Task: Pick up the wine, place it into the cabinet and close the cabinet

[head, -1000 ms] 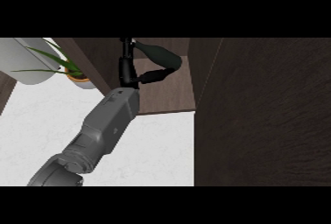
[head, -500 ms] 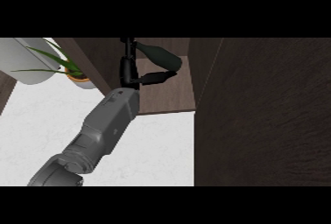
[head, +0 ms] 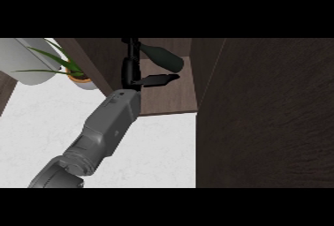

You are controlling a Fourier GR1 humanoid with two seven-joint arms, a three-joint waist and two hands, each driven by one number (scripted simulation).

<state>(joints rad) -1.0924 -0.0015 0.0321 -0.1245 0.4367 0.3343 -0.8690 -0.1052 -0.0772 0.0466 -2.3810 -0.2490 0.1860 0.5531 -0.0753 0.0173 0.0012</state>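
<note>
Cabinet shelf, wine, hand.

Left hand inside cabinet, wine beside fingers

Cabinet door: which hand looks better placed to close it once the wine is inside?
Probably the left hand: it is the only one in view, reaching into the cabinet beside the wine bottle, near the open door.
</note>
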